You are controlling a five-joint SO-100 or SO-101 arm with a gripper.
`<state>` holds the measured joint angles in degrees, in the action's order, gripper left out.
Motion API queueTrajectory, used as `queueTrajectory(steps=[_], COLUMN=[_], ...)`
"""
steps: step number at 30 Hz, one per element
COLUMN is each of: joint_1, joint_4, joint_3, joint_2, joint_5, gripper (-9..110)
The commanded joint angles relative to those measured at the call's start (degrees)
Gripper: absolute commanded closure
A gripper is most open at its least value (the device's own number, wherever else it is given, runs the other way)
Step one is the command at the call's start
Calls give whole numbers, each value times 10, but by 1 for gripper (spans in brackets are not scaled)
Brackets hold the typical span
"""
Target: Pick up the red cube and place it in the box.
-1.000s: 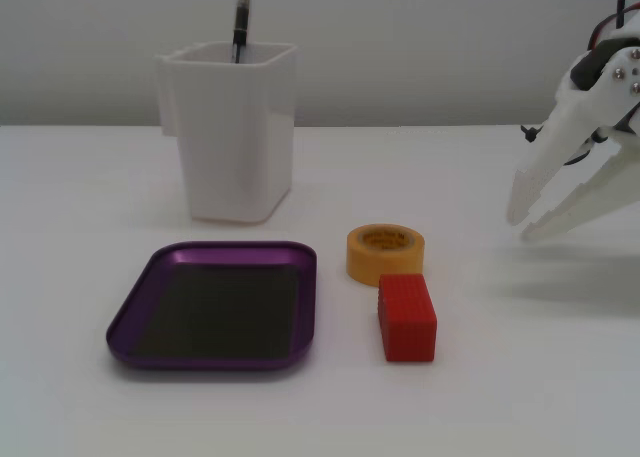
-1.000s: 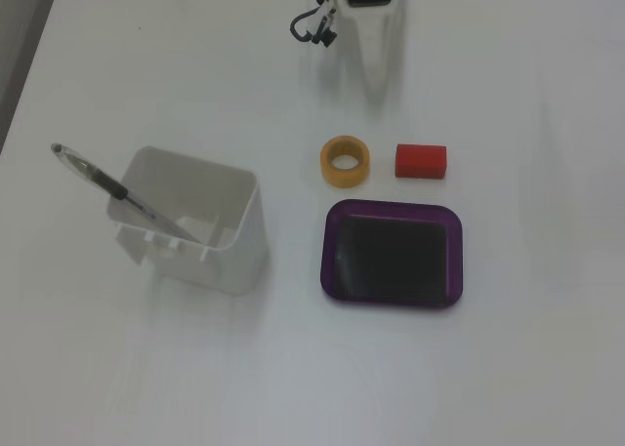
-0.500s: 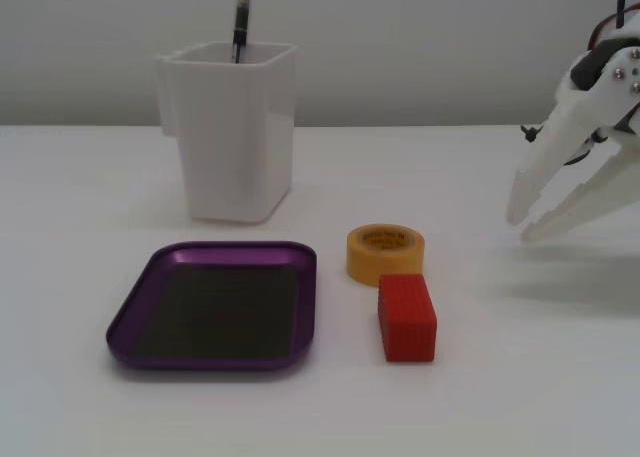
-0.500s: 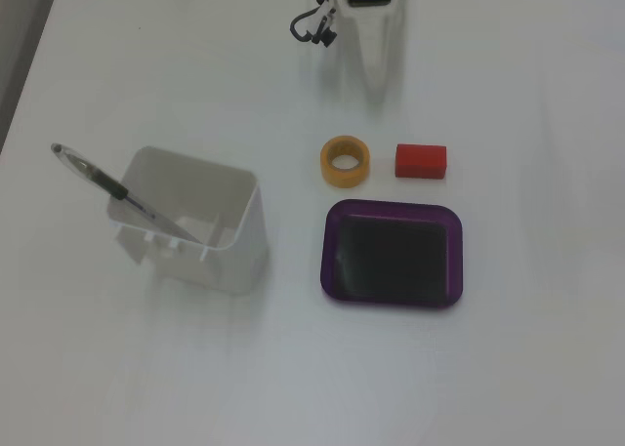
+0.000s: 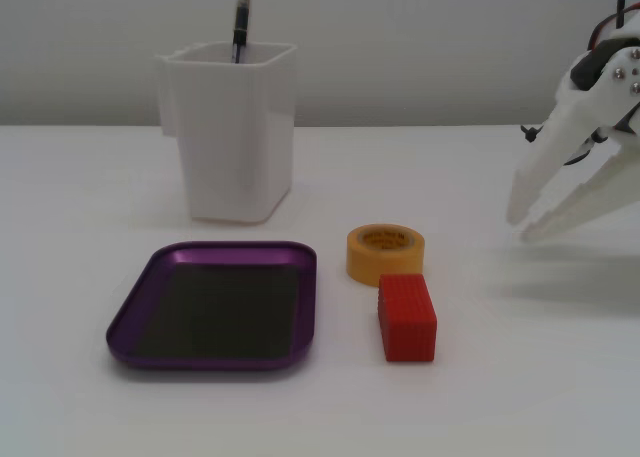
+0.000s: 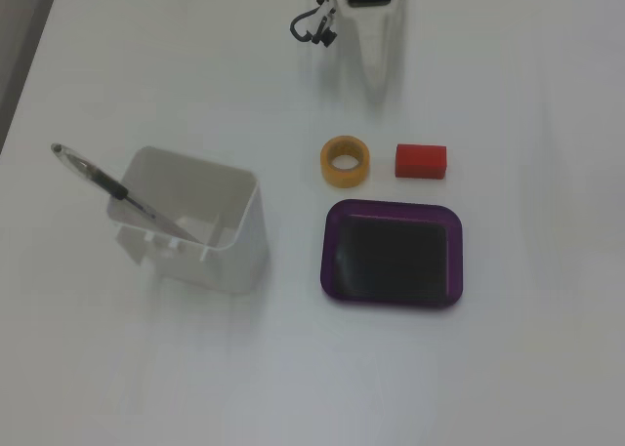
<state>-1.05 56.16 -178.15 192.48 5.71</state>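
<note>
1. Gripper (image 5: 528,225) sits at the right edge of a fixed view, white fingers pointing down-left, above the table (image 5: 80,397). Fingers parted a little, nothing between them.
2. Red cube (image 5: 407,318) lies on the table, ribbed faces, just in front of the yellow tape roll (image 5: 385,253), close to it, contact unclear.
3. Purple tray, the box (image 5: 130,317), is left of the cube in that view, apart from it, dark bottom bare.
4. White square cup (image 5: 235,137) with a pen (image 5: 241,22) stands behind the tray.
5. In another fixed view, from above: cube (image 6: 421,160) beside the roll (image 6: 346,162), a clear gap between them; tray (image 6: 332,261) below them; gripper (image 6: 379,80) at top, clear of everything.
</note>
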Motion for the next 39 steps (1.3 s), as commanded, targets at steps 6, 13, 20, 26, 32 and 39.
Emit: queueTrajectory(steps=[6, 13, 20, 26, 32, 39], joint_1=[0, -9, -8, 1, 3, -4], joint_4=[-7, -8, -7, -13, -42, -40], joint_3=[-7, -7, -7, 18, 171, 336], joint_2=[42, 42, 42, 42, 25, -219], joint_5=[0, 4, -1, -4, -41, -78], gripper=[102, 102, 102, 102, 102, 99])
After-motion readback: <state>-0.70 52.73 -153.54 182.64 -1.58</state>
